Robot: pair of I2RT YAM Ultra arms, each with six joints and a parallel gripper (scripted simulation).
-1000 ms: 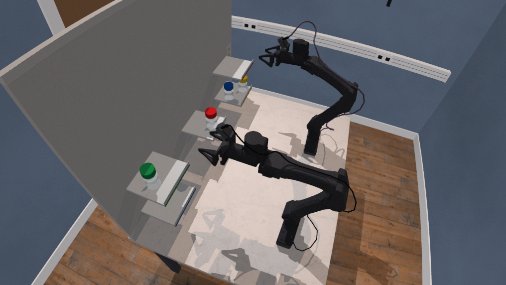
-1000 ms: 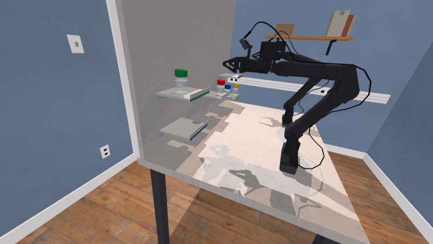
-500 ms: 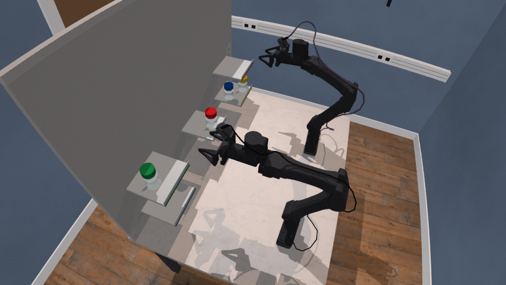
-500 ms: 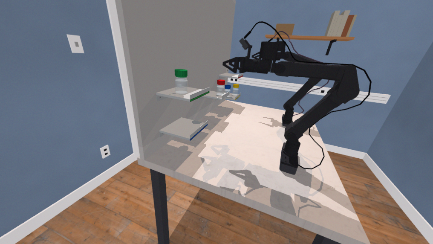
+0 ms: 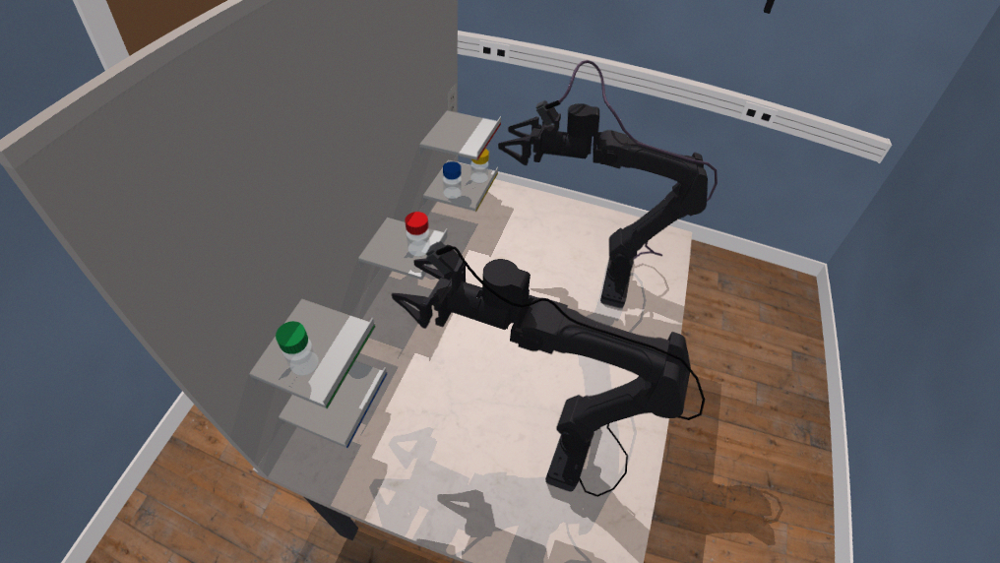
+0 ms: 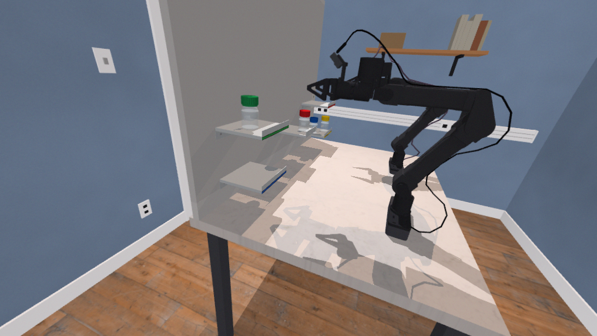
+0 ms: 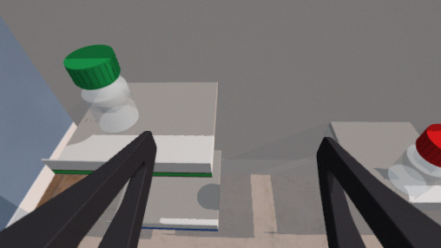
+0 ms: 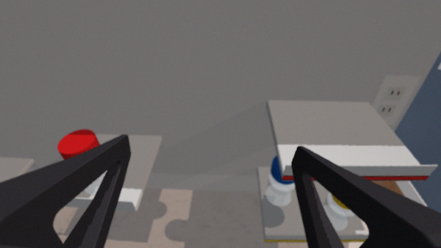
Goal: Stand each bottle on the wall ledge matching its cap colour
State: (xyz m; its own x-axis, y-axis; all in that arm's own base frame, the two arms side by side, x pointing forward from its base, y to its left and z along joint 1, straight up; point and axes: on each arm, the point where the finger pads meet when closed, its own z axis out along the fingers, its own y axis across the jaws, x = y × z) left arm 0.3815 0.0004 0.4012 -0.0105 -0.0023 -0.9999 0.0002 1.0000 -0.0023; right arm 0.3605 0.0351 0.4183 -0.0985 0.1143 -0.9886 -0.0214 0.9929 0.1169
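Note:
A green-capped bottle [image 5: 293, 343] stands on the upper ledge with the green strip [image 5: 318, 356]. The ledge with the blue strip [image 5: 336, 412] below it is bare. A red-capped bottle [image 5: 416, 230] stands on the middle ledge [image 5: 395, 248]. A blue-capped bottle [image 5: 452, 176] and a yellow-capped bottle [image 5: 479, 163] stand on the low ledge with the yellow strip [image 8: 312, 217]. The ledge with the red strip [image 5: 462, 133] above them is bare. My left gripper [image 5: 419, 286] is open and empty between the green and middle ledges. My right gripper [image 5: 511, 140] is open and empty in front of the red-strip ledge.
The grey wall panel [image 5: 244, 174] carries all the ledges and stands along the table's edge. Both arm bases [image 5: 570, 469] [image 5: 615, 286] sit on the far side of the table from the wall.

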